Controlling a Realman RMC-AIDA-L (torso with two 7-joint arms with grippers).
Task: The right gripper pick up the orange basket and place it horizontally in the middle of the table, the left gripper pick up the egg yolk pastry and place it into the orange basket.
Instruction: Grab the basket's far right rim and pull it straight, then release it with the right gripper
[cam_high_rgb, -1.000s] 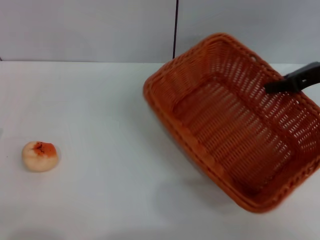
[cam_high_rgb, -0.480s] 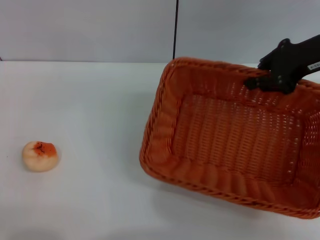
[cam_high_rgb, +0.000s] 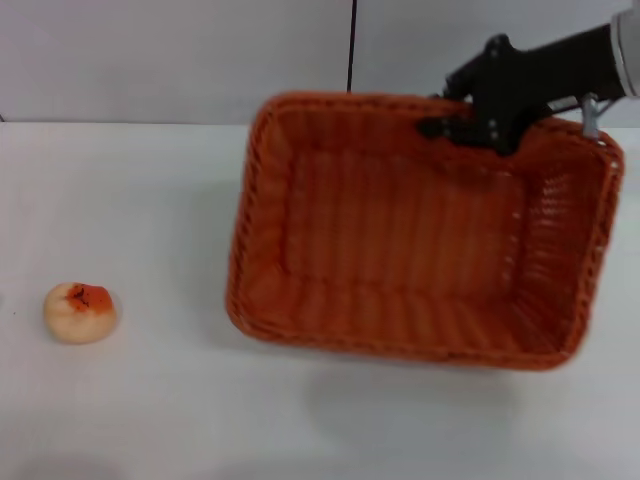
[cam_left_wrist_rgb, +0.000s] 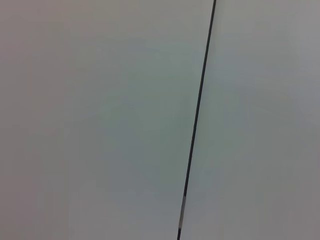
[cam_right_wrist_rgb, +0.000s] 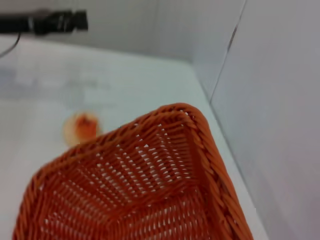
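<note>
The orange basket (cam_high_rgb: 400, 230) hangs over the white table (cam_high_rgb: 150, 200), long side running left to right, opening tipped toward me. My right gripper (cam_high_rgb: 450, 125) is shut on its far rim, right of centre. In the right wrist view the basket (cam_right_wrist_rgb: 150, 190) fills the foreground, with the pastry (cam_right_wrist_rgb: 81, 127) beyond it. The egg yolk pastry (cam_high_rgb: 80, 311), cream with an orange-red top, lies alone at the table's left, well apart from the basket. A black bar far off in the right wrist view looks like my left gripper (cam_right_wrist_rgb: 75, 21), beyond the pastry and pointing toward the wall.
A grey wall with a dark vertical seam (cam_high_rgb: 352, 60) backs the table. Bare white tabletop lies between the pastry and the basket and along the front edge. The left wrist view shows only the wall and its seam (cam_left_wrist_rgb: 197, 120).
The basket has swung from a diagonal pose to lengthwise across the table and shifted left toward the middle. The right gripper went left with it. The pastry stayed put.
</note>
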